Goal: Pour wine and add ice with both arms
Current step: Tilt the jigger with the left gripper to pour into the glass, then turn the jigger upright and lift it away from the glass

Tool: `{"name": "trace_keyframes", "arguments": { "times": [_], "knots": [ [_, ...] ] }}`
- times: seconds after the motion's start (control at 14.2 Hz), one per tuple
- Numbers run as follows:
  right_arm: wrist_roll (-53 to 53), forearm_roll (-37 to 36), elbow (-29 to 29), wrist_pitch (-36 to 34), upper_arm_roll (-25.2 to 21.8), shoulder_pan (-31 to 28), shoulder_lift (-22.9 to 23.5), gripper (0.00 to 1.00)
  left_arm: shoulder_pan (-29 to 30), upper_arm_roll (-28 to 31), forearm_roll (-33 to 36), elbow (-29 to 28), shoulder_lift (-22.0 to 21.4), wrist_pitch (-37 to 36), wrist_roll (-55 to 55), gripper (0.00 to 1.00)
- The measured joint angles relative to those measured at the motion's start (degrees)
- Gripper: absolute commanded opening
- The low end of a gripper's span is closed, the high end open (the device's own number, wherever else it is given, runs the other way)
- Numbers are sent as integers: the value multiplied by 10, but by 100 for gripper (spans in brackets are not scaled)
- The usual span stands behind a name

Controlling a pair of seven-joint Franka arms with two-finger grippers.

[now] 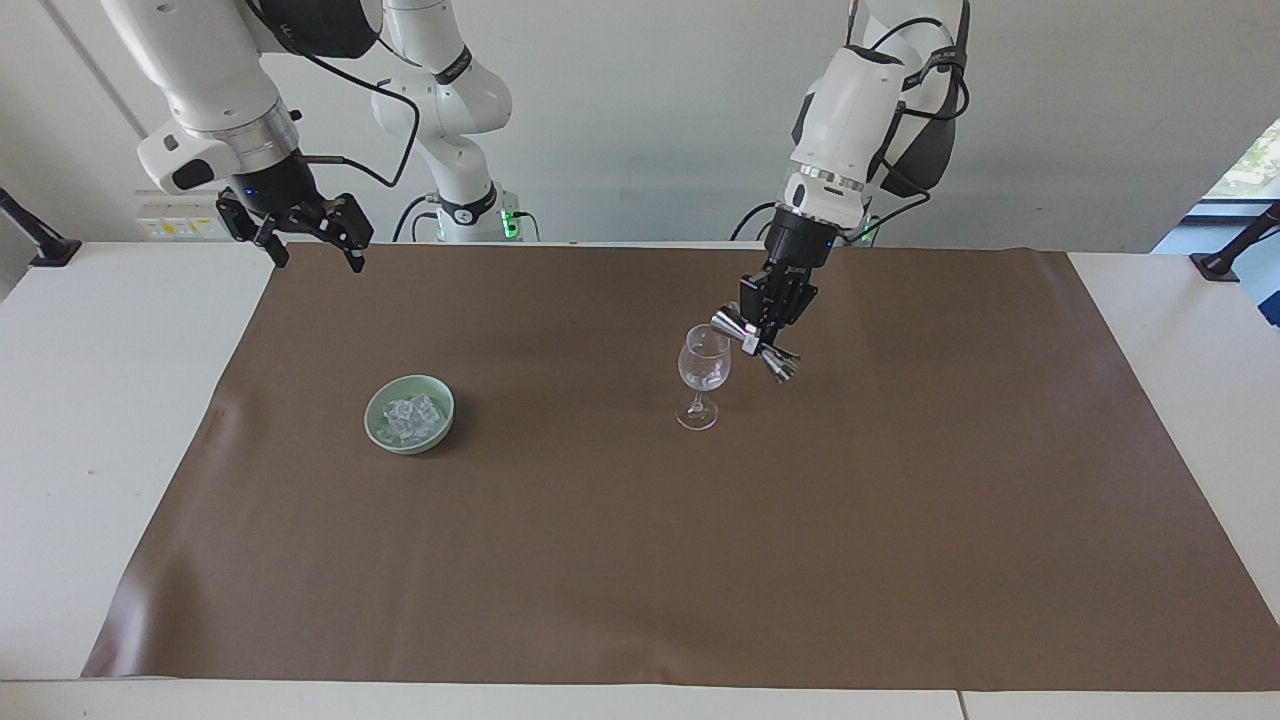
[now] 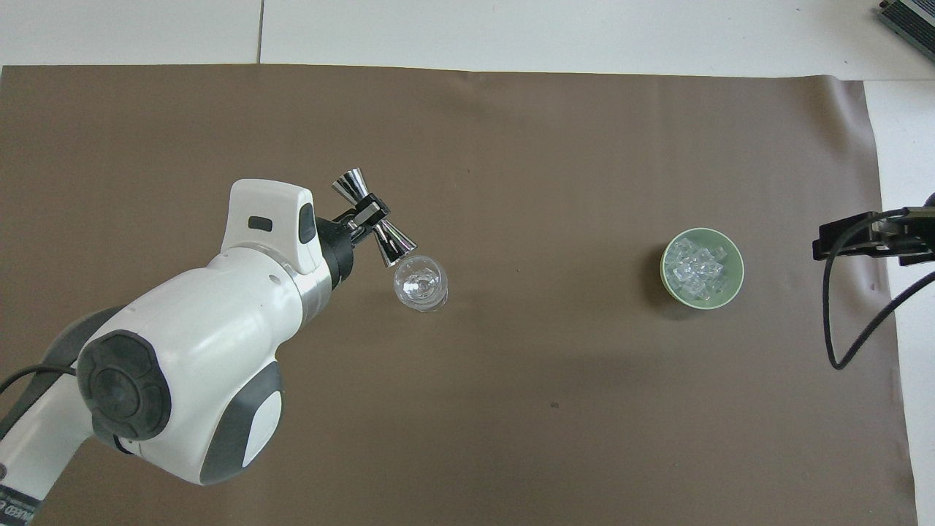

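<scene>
My left gripper (image 1: 764, 334) is shut on the waist of a silver double-cone jigger (image 1: 757, 346), held tilted, its lower mouth at the rim of the clear stemmed wine glass (image 1: 703, 366). The glass stands upright mid-mat. In the overhead view the jigger (image 2: 374, 226) in the left gripper (image 2: 367, 217) touches the edge of the glass (image 2: 420, 283). The ice (image 1: 408, 418) lies in a pale green bowl (image 1: 372, 416) toward the right arm's end; the overhead view shows the ice (image 2: 697, 267) and bowl (image 2: 737, 267) too. My right gripper (image 1: 316, 256) waits open and empty above the mat's side edge, apart from the bowl.
A brown mat (image 1: 640, 560) covers most of the white table (image 1: 90, 420). The left arm's big white forearm (image 2: 190, 365) hangs over the mat's part nearest the robots. The right gripper (image 2: 847, 237) and a looping black cable (image 2: 829, 321) show at the mat's edge.
</scene>
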Motion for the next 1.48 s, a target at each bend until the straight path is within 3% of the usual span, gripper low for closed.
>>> {"name": "trace_keyframes", "arguments": {
  "times": [0.28,0.71,1.48],
  "knots": [
    [0,0,0,0,0,0,0,100,0,-1,8,0,3,18,0,0],
    [0,0,0,0,0,0,0,100,0,-3,74,1,7,22,0,0],
    [0,0,0,0,0,0,0,100,-12,-5,96,7,9,35,0,0]
  ]
}}
